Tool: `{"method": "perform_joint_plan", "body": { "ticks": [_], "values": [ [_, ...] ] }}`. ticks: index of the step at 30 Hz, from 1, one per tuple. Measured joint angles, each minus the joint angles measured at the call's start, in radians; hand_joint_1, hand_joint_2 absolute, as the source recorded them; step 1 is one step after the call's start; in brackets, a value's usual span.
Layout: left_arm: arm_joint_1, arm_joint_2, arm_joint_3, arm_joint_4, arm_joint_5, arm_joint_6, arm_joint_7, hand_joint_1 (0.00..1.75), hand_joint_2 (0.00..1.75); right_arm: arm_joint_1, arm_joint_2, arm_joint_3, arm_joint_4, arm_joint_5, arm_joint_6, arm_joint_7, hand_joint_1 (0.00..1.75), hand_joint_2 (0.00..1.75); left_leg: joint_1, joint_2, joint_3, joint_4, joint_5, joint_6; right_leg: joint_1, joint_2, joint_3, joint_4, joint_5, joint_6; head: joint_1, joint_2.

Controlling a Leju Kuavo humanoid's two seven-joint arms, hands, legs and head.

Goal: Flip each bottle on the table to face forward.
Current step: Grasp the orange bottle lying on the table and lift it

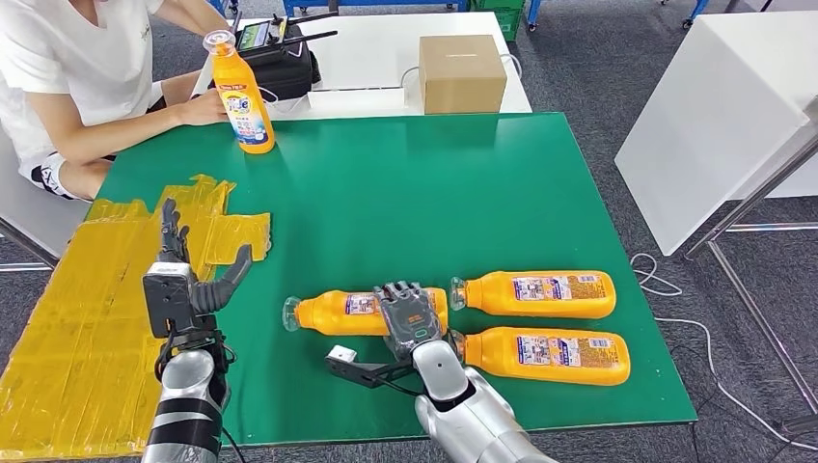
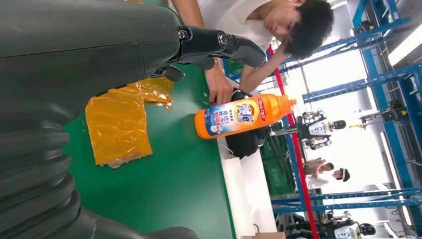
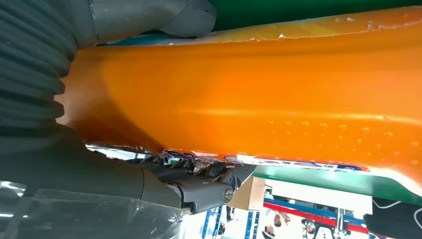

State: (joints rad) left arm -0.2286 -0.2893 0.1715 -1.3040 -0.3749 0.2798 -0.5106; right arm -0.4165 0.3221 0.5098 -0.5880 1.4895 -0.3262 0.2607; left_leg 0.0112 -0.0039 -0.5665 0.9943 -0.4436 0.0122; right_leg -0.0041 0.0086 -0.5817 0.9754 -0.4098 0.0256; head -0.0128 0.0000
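Note:
Three orange bottles lie on their sides on the green table [image 1: 405, 193]. My right hand [image 1: 410, 318] wraps the leftmost lying bottle [image 1: 338, 313] near its base. In the right wrist view that bottle [image 3: 273, 99] sits between my thumb and fingers [image 3: 201, 190]. The other two lying bottles [image 1: 535, 294] [image 1: 545, 355] are side by side just to its right, labels up. A fourth bottle [image 1: 241, 96] [image 2: 244, 115] stands upright at the far left corner, a person's hand against it. My left hand [image 1: 188, 280] [image 2: 99, 55] is raised over the table's left side, fingers spread, holding nothing.
A crinkled yellow sheet [image 1: 87, 318] [image 2: 119, 122] covers the table's left edge. Behind the table are a cardboard box [image 1: 461, 72] and a black bag [image 1: 280, 53]. A person [image 1: 68, 68] sits at the far left. A white table [image 1: 714, 106] stands to the right.

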Motion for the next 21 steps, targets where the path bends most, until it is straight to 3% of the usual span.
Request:
{"method": "perform_joint_plan", "body": {
  "ticks": [7, 12, 16, 21],
  "values": [
    [0.001, -0.004, 0.004, -0.003, 0.013, -0.005, -0.008, 0.00, 1.75, 0.028, -0.001, -0.037, -0.024, -0.074, -0.126, -0.070, 1.75, 1.75, 0.000, 0.000, -0.001, 0.000, 0.000, 0.000, 0.000, 0.000, 0.000, 0.000, 0.000, 0.000, 0.000, 0.000],
    [0.006, -0.008, -0.001, -0.007, 0.030, -0.006, -0.026, 0.00, 1.75, 0.136, -0.015, -0.110, -0.206, -0.310, -0.272, -0.306, 1.75, 1.75, 0.000, -0.001, -0.004, 0.000, 0.000, 0.000, 0.000, -0.001, -0.004, 0.000, 0.000, 0.000, 0.000, 0.000],
    [0.005, -0.008, -0.020, -0.001, 0.034, -0.017, -0.037, 0.00, 1.75, 0.197, -0.022, -0.185, -0.364, -0.534, -0.278, -0.476, 1.75, 1.75, -0.001, 0.000, -0.006, 0.000, 0.000, 0.000, 0.000, -0.001, -0.005, 0.000, 0.000, 0.000, 0.000, 0.000],
    [0.001, -0.007, -0.058, 0.003, 0.024, -0.051, -0.034, 0.00, 1.75, 0.219, -0.023, -0.278, -0.481, -0.687, -0.249, -0.583, 1.75, 1.75, -0.001, 0.000, -0.006, 0.000, 0.000, 0.000, 0.000, 0.000, -0.005, 0.000, 0.000, 0.000, 0.000, 0.000]
  ]
}}
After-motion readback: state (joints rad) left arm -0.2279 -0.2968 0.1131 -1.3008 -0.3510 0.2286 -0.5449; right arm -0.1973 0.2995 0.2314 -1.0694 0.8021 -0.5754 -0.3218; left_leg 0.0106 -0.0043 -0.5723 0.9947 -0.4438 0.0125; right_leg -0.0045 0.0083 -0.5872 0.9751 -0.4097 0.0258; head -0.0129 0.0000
